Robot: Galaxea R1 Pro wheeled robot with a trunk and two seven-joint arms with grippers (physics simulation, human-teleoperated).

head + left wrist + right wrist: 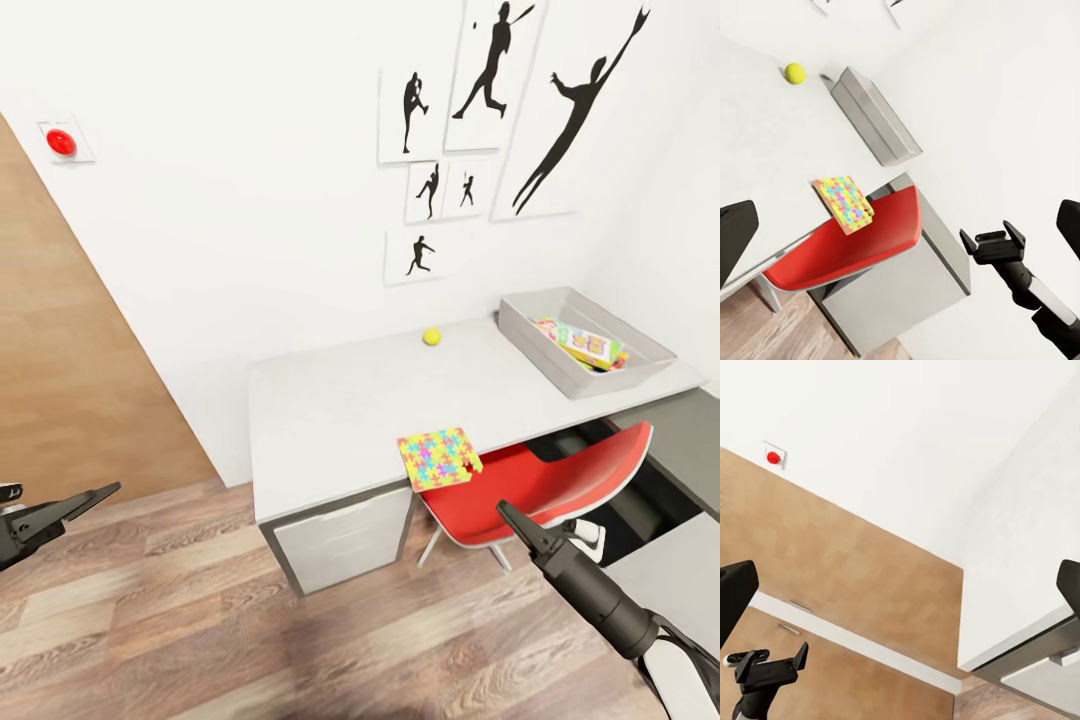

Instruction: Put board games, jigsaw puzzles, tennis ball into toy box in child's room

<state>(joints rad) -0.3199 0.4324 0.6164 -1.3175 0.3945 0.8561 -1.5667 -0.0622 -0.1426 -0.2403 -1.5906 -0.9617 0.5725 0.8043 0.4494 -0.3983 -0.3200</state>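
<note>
**Both grippers empty, short of the table**

Left gripper point(95, 497) and right gripper point(508, 516) hang released over the wood floor. Ahead, a jigsaw puzzle point(439, 457) overhangs the table point(330, 420) edge above a red chair point(560, 480). Tennis ball point(431, 336) sits by the wall. Toy box point(530, 325) holds printed game boxes point(585, 345).

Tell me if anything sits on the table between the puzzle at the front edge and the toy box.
Nothing visible does. The jigsaw puzzle overhangs the front edge of the table above the red chair; bare white tabletop runs from it to the toy box. The tennis ball lies off that line, near the wall.
</note>
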